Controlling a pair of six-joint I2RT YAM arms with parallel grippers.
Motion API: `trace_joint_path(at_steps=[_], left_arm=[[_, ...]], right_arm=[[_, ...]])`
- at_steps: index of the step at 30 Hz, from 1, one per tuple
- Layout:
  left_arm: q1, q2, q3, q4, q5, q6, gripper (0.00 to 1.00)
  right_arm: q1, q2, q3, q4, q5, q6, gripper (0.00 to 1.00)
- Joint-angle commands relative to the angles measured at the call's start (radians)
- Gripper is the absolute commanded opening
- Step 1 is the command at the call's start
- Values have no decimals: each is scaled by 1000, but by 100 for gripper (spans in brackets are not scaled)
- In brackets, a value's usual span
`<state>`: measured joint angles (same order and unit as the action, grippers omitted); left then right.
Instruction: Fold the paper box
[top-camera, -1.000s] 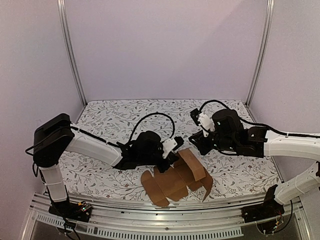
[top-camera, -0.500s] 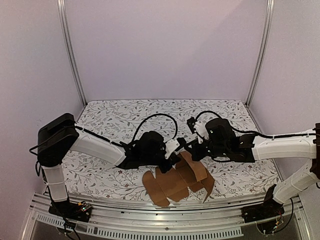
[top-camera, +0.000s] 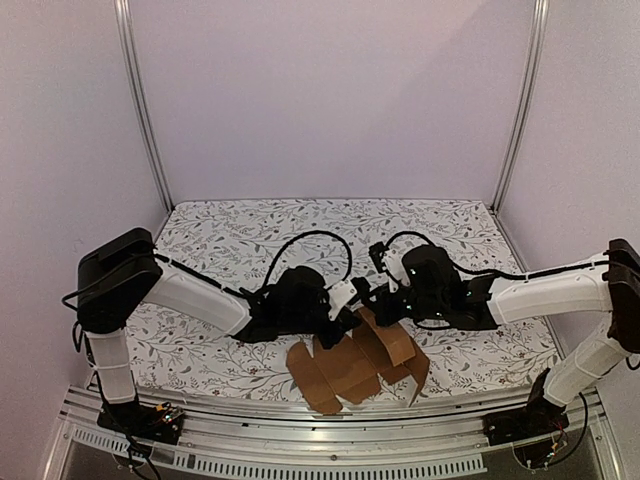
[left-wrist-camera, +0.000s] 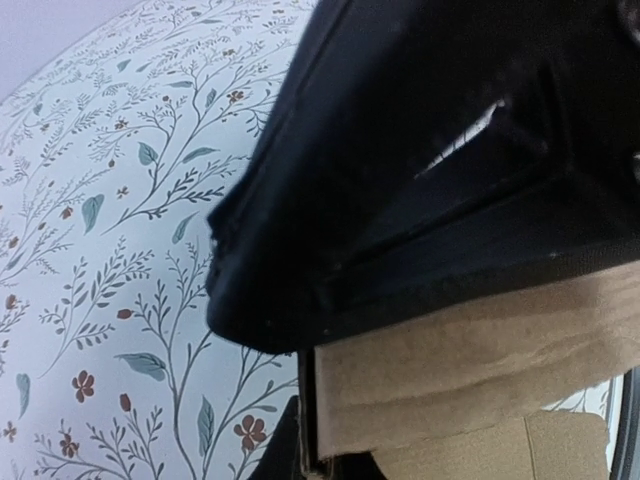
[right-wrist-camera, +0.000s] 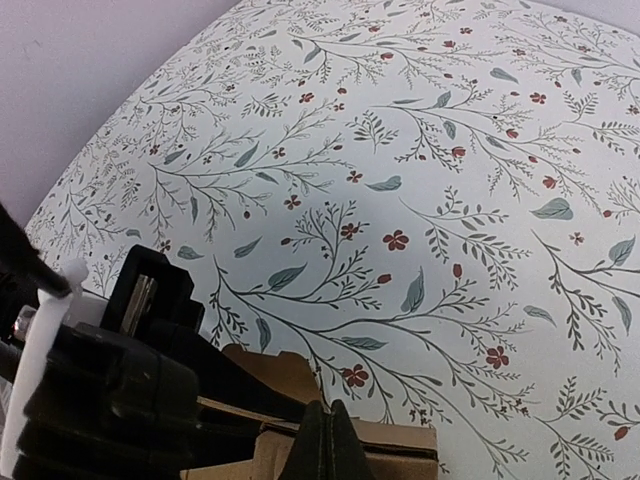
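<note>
Paper box (top-camera: 355, 365) lies near the bench's (top-camera: 230, 230) front edge, at about 6 o'clock from the bench centre and just past the aluminium rail (top-camera: 300, 412) that carries the arm bases. It is plain brown cardboard, mostly spread open: rounded flaps lie flat toward 7 o'clock, and one panel at its 5 o'clock corner stands on edge. The far part, toward 12 o'clock, is raised into a folded ridge. Both claws meet at this ridge. The left claw (top-camera: 347, 318) comes in from 9 o'clock and is slightly open at the far left edge of the paper box. Its wrist view shows a cardboard panel (left-wrist-camera: 450, 370) running into the narrow gap between its dark fingers, with the patterned bench (left-wrist-camera: 120, 200) beyond. The right claw (top-camera: 372, 312) comes in from 3 o'clock, clenched with nothing between its fingers. In its wrist view the closed tips (right-wrist-camera: 325, 440) sit against the top edge of the cardboard (right-wrist-camera: 400, 445), and the black body of the left claw (right-wrist-camera: 130, 385) is just beside them at 9 o'clock. Beyond the claws, toward 12 o'clock, the leaf-and-flower bench surface (right-wrist-camera: 450, 150) runs back to a plain pale wall (top-camera: 330, 100) between two metal posts (top-camera: 140, 100).
</note>
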<state>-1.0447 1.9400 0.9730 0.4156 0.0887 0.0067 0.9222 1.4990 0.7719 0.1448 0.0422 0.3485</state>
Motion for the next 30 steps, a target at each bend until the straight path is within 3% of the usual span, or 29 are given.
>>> trace_joint_path(at_steps=[1,11,23,30], left_arm=[[2,35,-29,29,20,-29,10],[2,56,-25,73,30,-40,19],[2,109,15,157,50,-67,20],[0,134,-25,314,48,-87,19]], right_arm=[[-4,44,-38,27,-8,24,0],[-4,64,-63,44,-11,40,0],[-5,56,-67,44,-26,42,0],[-5,34,-81,48,-30,57,0]])
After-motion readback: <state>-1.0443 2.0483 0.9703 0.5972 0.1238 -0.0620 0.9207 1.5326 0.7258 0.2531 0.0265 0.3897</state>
